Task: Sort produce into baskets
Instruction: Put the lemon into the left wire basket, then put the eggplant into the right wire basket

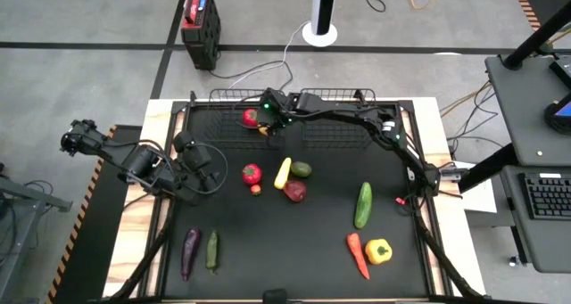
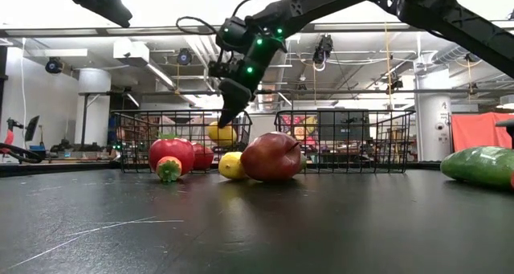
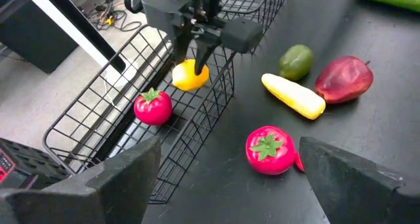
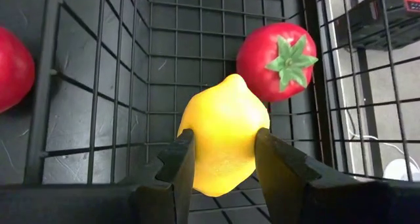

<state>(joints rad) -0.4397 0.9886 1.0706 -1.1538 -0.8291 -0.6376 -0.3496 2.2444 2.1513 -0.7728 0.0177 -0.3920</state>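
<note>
My right gripper [image 1: 266, 124] is shut on a yellow lemon [image 4: 223, 142] over the left one of two black wire baskets [image 1: 223, 108] at the table's far edge. A red tomato [image 4: 275, 63] lies on that basket's floor, just beyond the lemon. My left gripper [image 3: 230, 145] stands open above the table's left side and touches nothing. On the black mat lie a second tomato [image 1: 252, 173], a yellow squash [image 1: 283, 172], an avocado [image 1: 302, 169] and a red apple [image 1: 294, 191]. My right gripper pinches the lemon's two sides [image 4: 190, 145] between its two fingers [image 4: 275, 161]. The fingers slant down at it from the table's right side. The lemon hangs at the fingertips inside the left basket, clear of the basket's floor [image 2: 222, 132].
A cucumber [image 1: 363, 204], a carrot [image 1: 357, 255] and a yellow pepper [image 1: 379, 250] lie near the table's right front. An eggplant [image 1: 190, 252] and a small cucumber [image 1: 212, 250] lie at the left front. The right basket [image 1: 343, 121] stands beside the left one.
</note>
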